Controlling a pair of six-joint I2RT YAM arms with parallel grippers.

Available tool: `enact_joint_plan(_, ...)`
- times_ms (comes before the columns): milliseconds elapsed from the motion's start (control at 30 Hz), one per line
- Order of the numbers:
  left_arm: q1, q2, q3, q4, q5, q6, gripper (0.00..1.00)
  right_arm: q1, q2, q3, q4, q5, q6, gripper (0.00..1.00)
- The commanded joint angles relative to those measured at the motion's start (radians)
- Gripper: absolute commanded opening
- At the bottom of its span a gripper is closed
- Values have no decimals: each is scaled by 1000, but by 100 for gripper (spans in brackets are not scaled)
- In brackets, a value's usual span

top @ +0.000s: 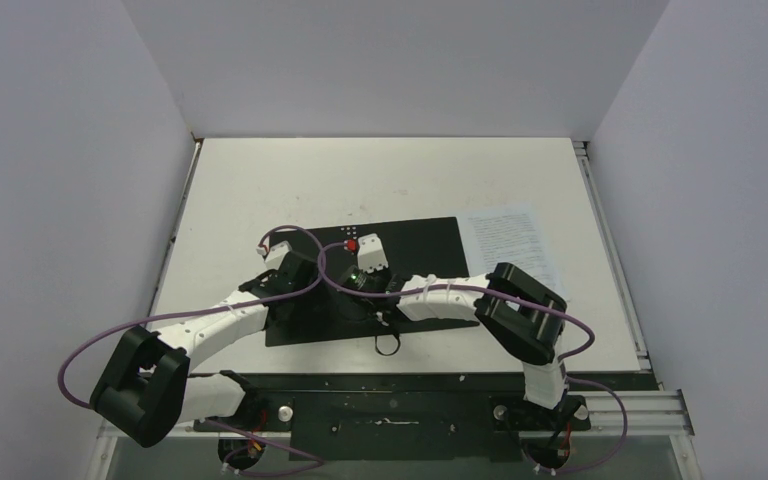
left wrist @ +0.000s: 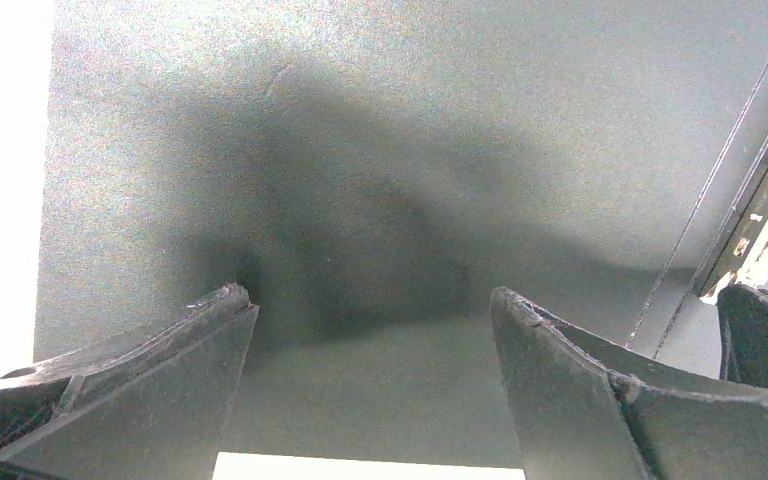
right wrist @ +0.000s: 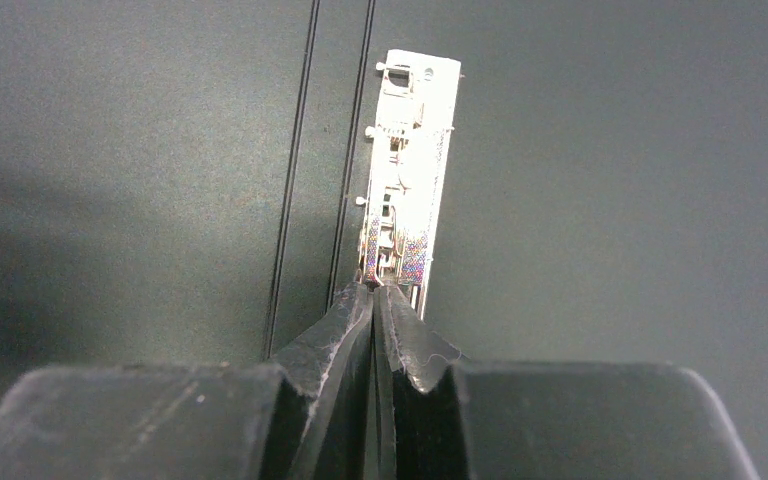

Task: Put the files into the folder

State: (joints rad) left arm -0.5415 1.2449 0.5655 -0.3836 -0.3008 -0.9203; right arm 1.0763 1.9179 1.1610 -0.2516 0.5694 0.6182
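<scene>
The folder (top: 420,245) lies open in the middle of the table, black inside facing up. Its metal spine clip (right wrist: 410,150) runs away from my right gripper (right wrist: 375,290), which is shut with its tips at the clip's near end. I cannot tell whether they pinch any part of it. My right gripper (top: 358,290) hangs over the spine. My left gripper (top: 295,285) is open just above the folder's left cover (left wrist: 410,150), with nothing between its fingers (left wrist: 210,320). The files (top: 508,245), white printed sheets, lie flat on the table at the folder's right edge.
White table (top: 380,175) with grey walls on three sides. A black loop (top: 388,345) sticks out at the folder's near edge. Purple cables arch over both wrists. The clip (left wrist: 760,225) also shows at the right edge of the left wrist view.
</scene>
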Motion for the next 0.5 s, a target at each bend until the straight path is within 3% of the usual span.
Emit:
enact_joint_plan(0,5,27,-29,-69,1,-5,88,-16,69,-58,-174,40,0,5)
enact_joint_plan(467,5,27,-29,-72,0,-5,88,-31,-19,-54,-141,6,18,5)
